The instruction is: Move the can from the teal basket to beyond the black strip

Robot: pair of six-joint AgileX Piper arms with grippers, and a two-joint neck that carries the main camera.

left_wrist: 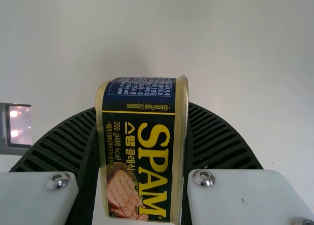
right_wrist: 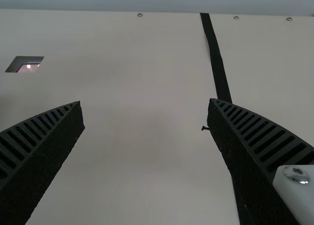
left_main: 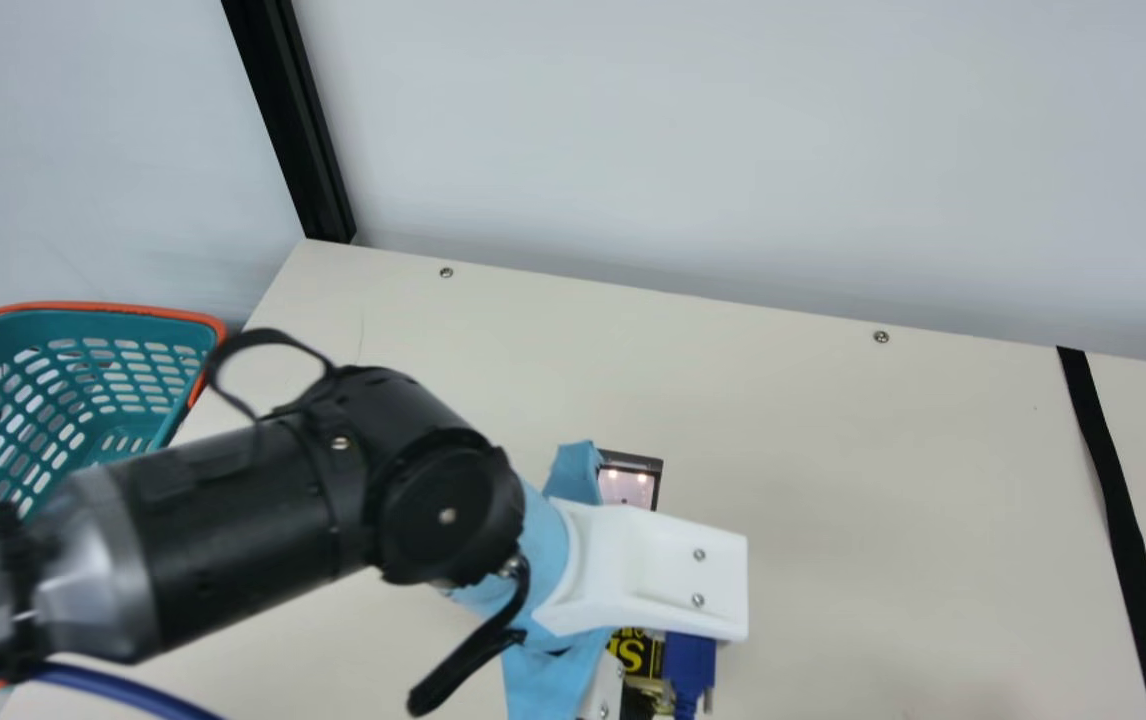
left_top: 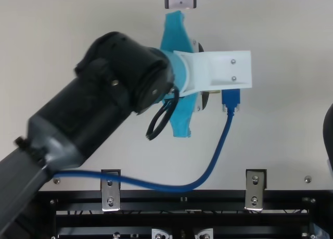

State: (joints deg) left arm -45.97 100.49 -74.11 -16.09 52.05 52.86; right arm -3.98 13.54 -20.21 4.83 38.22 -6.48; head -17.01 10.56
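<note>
- Black strip (left_main: pixel 1123 520) (landmark): a flat dark band laid across the cream worktop (left_main: pixel 833 430), running towards the far edge, as seen in the main view.
- Can (left_wrist: pixel 142 156): held well to the left of the strip, on the basket's side of it; its printed side faces the left wrist camera. Whether it touches the worktop cannot be told.
- Left gripper (left_top: pixel 182 118): left of the strip, together with the can; its jaws are clamped on the can, one against each rimmed end.
- Right gripper (right_wrist: pixel 146 105): its jaws stand wide apart, with worktop visible between them; in the right wrist view, one overlaps part of the strip.
- Teal basket (left_main: pixel 133 308): orange-rimmed, with slotted walls, at the far left from the strip; the left arm (left_main: pixel 253 530) extends from that side.
- Dark-framed panel (left_main: pixel 638 480): left of the strip, partly covered by the left gripper in the main view.
- Blue cable (left_top: pixel 221 137): likewise left of the strip, ending in a blue connector (left_top: pixel 230 97) at the left gripper.
</note>
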